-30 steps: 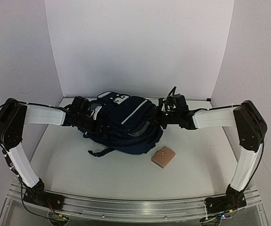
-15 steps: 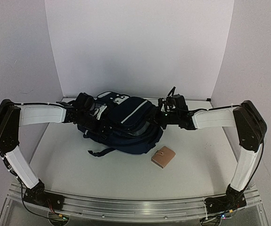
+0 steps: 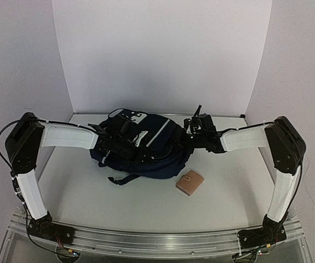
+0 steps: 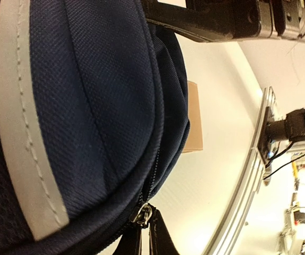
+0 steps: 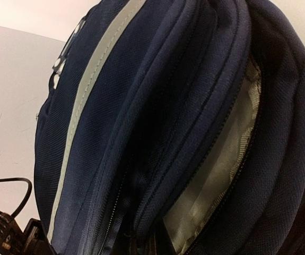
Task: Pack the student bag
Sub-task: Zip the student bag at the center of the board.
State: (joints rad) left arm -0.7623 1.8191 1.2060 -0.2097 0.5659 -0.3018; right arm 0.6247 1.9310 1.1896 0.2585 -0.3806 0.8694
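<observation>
The navy backpack [image 3: 146,145] lies at the far middle of the worktop [image 3: 91,192], with its grey-lined pocket gaping. The left gripper [image 4: 144,232], over the middle of the bag's front, has its jaws pinched on a zip pull [image 4: 141,215]. The right gripper [image 3: 186,133] sits at the bag's right edge with its jaws closed. I cannot tell whether they hold fabric. A tan wallet [image 3: 189,182] lies near-right of the bag.
</observation>
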